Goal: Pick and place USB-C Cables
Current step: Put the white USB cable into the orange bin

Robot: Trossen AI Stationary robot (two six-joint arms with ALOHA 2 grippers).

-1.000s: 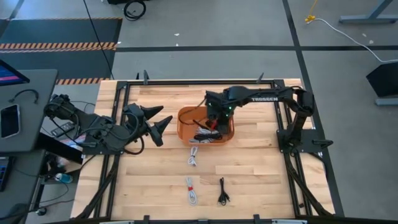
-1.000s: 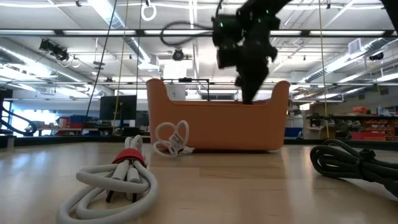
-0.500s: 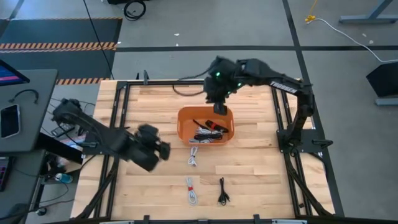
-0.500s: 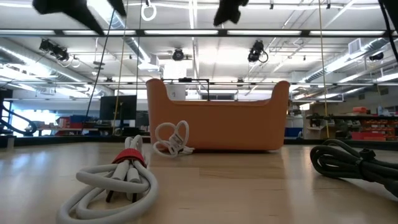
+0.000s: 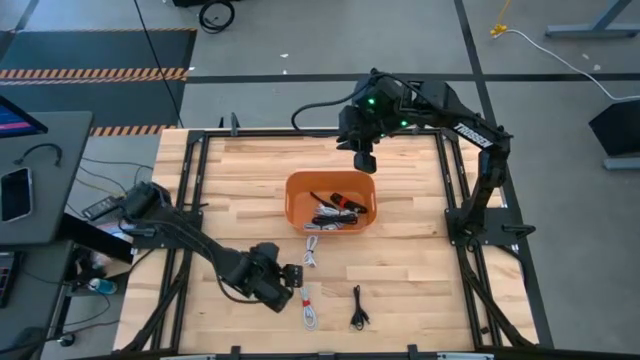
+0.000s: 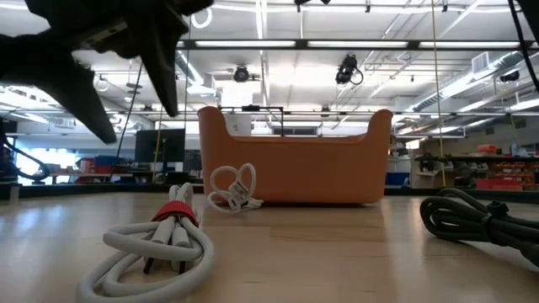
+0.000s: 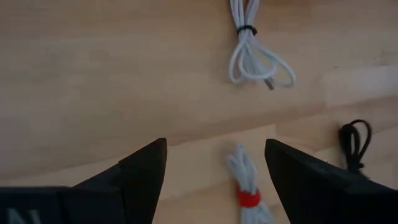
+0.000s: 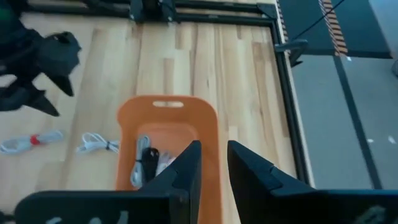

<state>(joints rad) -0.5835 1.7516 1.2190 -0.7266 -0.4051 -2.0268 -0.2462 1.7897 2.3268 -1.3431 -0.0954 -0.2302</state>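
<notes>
Several coiled USB-C cables [image 5: 335,208] lie in the orange bin [image 5: 291,197], black, white and one with red. Outside it, three lie flat on the table: a white one [image 5: 311,250] just before the bin's near wall, a white one with a red band [image 7: 249,186] and a black one [image 5: 358,308] near the near edge. My left gripper [image 7: 214,146] is open and hovers above the table, its fingers either side of the red-banded cable's end [image 5: 307,305] without touching. My right gripper [image 5: 365,162] hangs above the bin's far rim with a narrow gap between its fingers, holding nothing.
Dark metal frame rails [image 5: 190,200] border the wooden table on its left, right and far sides. The orange bin [image 6: 295,168] stands in the table's middle. Bare wood [image 5: 420,270] lies right of the loose cables. A side desk with a phone [image 5: 15,192] stands off the table's left.
My left arm has swung from the table's left side toward the near edge and come down over the red-banded white cable. My right gripper has risen out of the bin and drawn back toward the far edge. The cables on the table have not moved.
</notes>
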